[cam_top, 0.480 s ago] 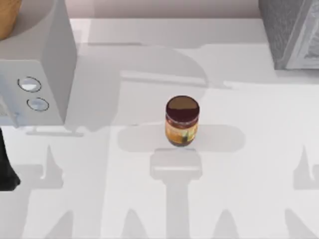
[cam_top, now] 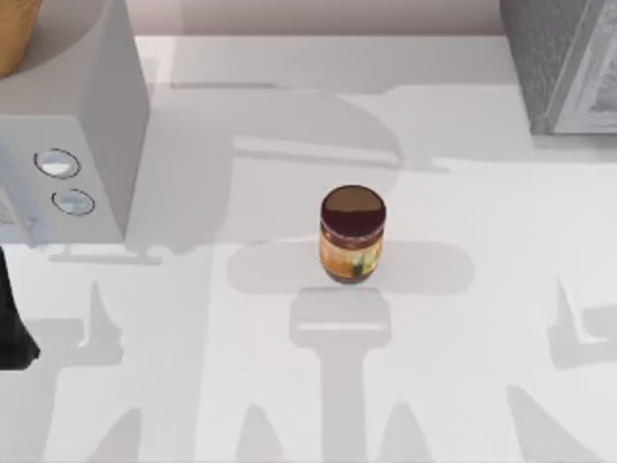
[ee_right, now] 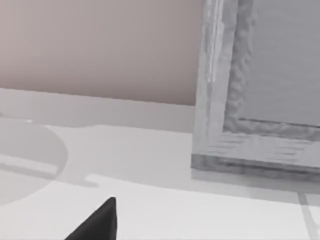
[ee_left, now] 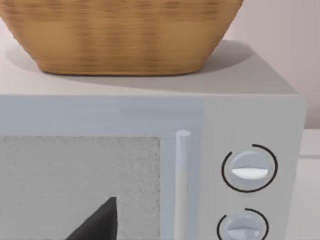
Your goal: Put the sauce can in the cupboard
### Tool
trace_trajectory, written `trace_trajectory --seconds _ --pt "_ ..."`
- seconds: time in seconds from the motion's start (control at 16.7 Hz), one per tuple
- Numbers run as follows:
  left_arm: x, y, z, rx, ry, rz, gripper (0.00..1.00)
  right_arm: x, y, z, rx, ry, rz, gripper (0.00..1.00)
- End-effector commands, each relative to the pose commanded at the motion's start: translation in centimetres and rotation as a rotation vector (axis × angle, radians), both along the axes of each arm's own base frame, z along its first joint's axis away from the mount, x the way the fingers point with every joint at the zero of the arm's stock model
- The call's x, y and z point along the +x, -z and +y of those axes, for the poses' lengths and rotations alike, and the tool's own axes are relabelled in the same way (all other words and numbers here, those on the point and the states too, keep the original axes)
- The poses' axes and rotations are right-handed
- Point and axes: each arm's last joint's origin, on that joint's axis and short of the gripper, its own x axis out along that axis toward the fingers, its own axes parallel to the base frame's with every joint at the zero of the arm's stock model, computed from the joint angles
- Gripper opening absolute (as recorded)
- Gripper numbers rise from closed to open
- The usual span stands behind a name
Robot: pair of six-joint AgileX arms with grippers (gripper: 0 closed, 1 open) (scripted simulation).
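The sauce can (cam_top: 352, 234) stands upright mid-bench, likely rigid, light, slick-sided (label wrap); I'd pinch its body below the lid; my tools' opening I cannot tell.

Bright, even illumination from above. Soft grey shadows of the arms fall across the white bench (cam_top: 463, 193); an oval shadow flanks the sauce can (cam_top: 352, 234). The cupboard (cam_top: 564, 63) and the wrist views appear slightly soft; no glare.
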Motion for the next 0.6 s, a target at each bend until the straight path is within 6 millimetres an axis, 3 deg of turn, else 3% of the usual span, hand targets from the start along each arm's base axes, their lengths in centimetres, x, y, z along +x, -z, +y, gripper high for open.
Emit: trace_trajectory --seconds 0.3,0.6 --pt "0.0 0.0 0.0 0.000 0.000 0.000 1.00 3.4 -1.7 1.4 -0.043 -0.258 0.113 1.00" --pt "0.0 0.0 0.0 0.000 0.000 0.000 1.00 9.7 -1.9 3.7 -0.053 -0.575 0.205 1.00"
